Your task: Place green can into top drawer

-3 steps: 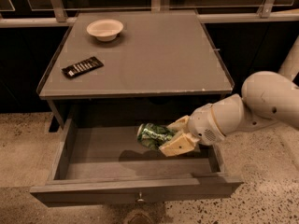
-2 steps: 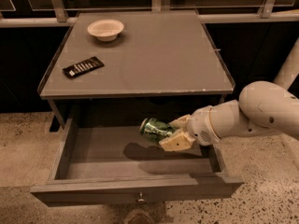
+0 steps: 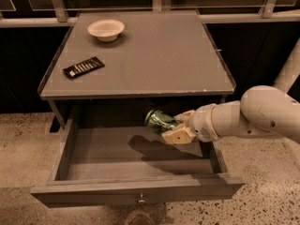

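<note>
The top drawer [image 3: 136, 190] is pulled open below the grey table, its inside bare and its small metal knob at the front centre. My gripper [image 3: 177, 127] comes in from the right on a white arm and is shut on the green can [image 3: 160, 121]. The can lies tilted, silver end pointing left, held in the air above the right middle of the drawer, just under the table's front edge. Its shadow falls on the drawer floor.
On the table top [image 3: 154, 55] stand a pale bowl [image 3: 106, 29] at the back left and a flat black remote-like bar [image 3: 83, 67] at the left. Speckled floor surrounds the drawer. A pale railing and glass run behind the table.
My gripper has moved the green can slightly back toward the table's front edge; the shadow below it has grown and spread on the drawer floor.
</note>
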`<state>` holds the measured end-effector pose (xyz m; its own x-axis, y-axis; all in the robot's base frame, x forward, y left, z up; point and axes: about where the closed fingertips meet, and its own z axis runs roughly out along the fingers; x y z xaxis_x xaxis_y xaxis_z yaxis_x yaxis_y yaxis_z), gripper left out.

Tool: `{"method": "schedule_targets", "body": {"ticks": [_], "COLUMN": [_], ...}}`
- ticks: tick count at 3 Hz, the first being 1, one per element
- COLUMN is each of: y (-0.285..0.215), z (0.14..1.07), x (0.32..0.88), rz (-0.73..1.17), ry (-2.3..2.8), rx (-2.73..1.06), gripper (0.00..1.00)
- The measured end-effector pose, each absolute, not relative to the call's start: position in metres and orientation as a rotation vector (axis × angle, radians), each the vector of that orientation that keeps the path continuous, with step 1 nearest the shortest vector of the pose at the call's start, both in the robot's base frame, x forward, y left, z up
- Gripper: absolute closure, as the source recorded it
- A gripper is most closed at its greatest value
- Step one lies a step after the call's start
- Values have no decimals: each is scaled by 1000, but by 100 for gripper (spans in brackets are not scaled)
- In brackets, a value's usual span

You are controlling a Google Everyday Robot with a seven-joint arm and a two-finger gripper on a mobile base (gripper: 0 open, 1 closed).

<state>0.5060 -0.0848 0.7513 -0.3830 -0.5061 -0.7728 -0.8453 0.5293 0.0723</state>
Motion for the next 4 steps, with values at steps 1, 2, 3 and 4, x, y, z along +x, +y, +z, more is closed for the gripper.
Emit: {"method": "schedule_targets", "body": {"ticks": [1,2,3,4], "y": [-89,-96,-103,-108], "z": [723,684,655,631], "x": [501,494,490,488], "rz": [625,662,673,688], "ry": [2094,2112,2119,2144], "rx": [-1040,-940,-863,-811], "gripper": [100,100,100,82]}}
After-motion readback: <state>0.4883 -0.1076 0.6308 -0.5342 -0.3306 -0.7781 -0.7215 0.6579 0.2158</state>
